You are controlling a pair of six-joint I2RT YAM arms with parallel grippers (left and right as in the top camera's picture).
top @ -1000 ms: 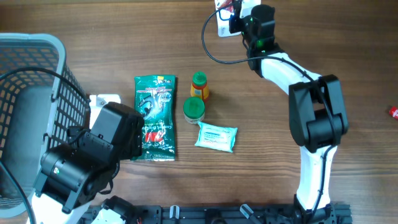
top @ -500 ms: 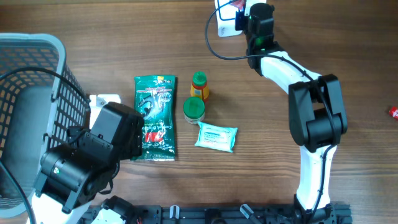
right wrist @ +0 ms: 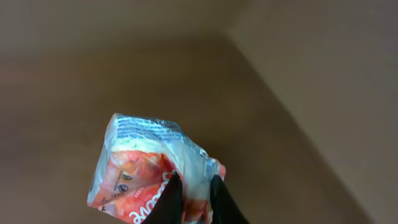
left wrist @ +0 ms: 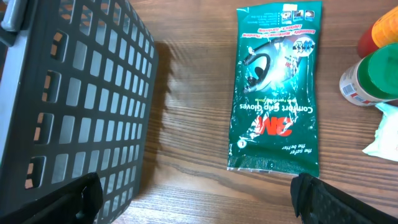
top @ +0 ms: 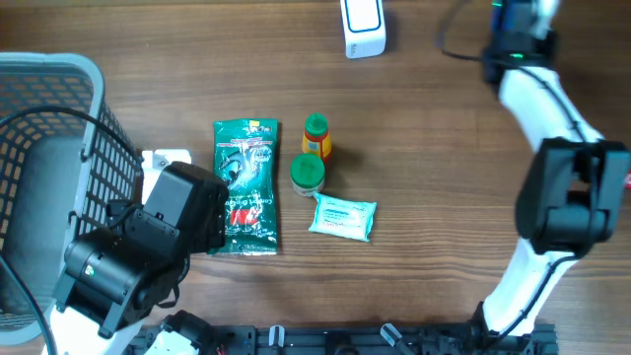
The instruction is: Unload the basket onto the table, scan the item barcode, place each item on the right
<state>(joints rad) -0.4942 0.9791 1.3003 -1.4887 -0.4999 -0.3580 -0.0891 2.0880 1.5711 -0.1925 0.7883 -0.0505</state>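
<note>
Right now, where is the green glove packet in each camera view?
Overhead: green glove packet lies left of centre.
Left wrist: upper centre-right, lying flat.
Right wrist: not in it.
Shared landmark: green-capped bottle, just right of the packet in both.

Lying on wooden table point(top: 444, 197): grey basket point(top: 49, 65), green glove packet point(top: 246, 187), orange bottle point(top: 315, 136), green-lidded jar point(top: 308, 174), wipes pack point(top: 342, 217), white scanner point(top: 362, 27)

Right wrist view: the packet point(right wrist: 146, 168) runs off the picture's lower edge; some of its print is large enough to read in part; the background is blurred. Overhead: basket point(top: 49, 62) cut by the left edge, white box point(top: 363, 28) by the far edge, red scrap point(top: 624, 178) by the right. A white item point(top: 166, 158) lies partly under the left arm point(top: 148, 247).
</note>
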